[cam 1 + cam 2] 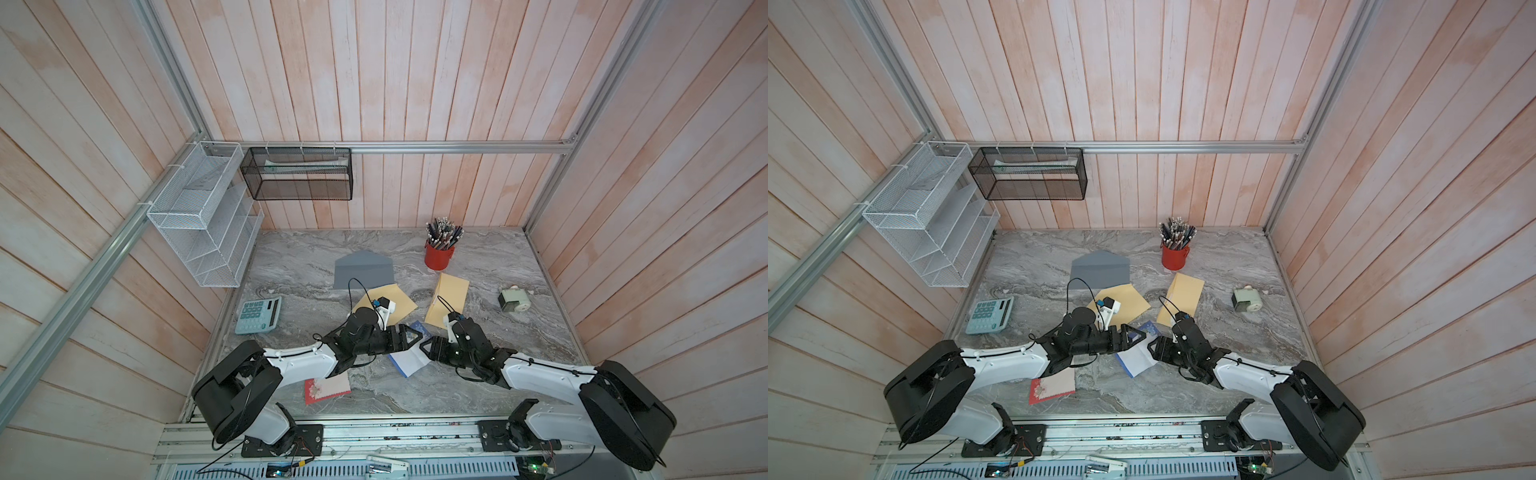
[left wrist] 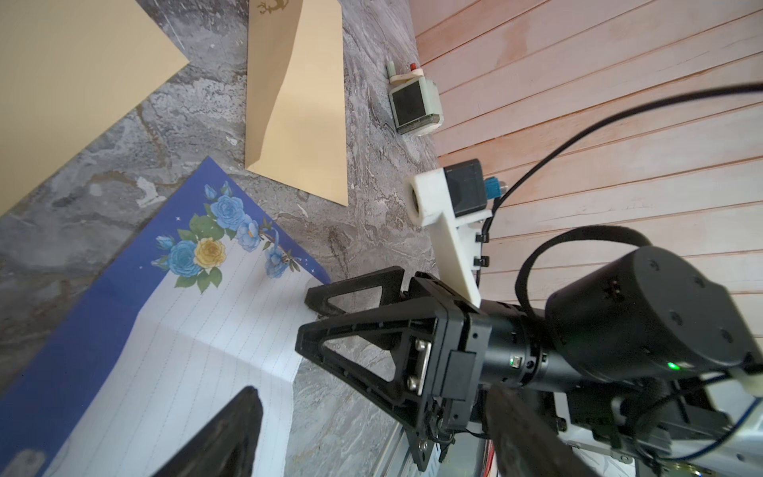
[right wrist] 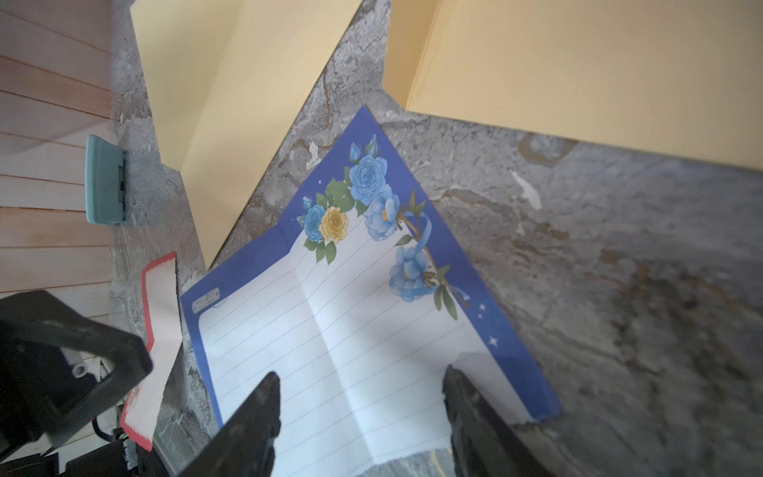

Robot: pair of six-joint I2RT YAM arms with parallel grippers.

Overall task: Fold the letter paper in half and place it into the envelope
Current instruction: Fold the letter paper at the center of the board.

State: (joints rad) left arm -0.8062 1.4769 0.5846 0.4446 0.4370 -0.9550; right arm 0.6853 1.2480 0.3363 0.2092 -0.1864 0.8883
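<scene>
Your letter paper (image 3: pixel 355 342) lies open and unfolded on the counter (image 1: pixel 498 353), about midway between the side edges and nearer the front edge than the back. Creases show across it, but the half-fold is not yet made. Its flowered corner points toward the back edge, into the gap between two yellow envelopes. Its long axis runs on a slant from that corner toward the front edge, veering to the robot's left.

The right fingers (image 3: pixel 256 417) stand apart with nothing pinched. In the right wrist view they straddle the sheet's front end, one over the lined white and one by the blue border of the long edge. The left fingers (image 1: pixel 409 336) are spread wide too and hold nothing. They hang over the paper's left side, tips almost facing the right pair. You cannot tell whether any tip touches the sheet.

Both arms are about equally near. I judge the right better placed, since the paper's end lies straight ahead of it — the fold would carry one short end along that slanted axis.

The first yellow envelope (image 1: pixel 384 301) sits just behind the paper to the left, and the second yellow envelope (image 1: pixel 449 299) behind it to the right. The grey envelope (image 1: pixel 363 270) is farther back. Which one is meant, you cannot tell.
</scene>
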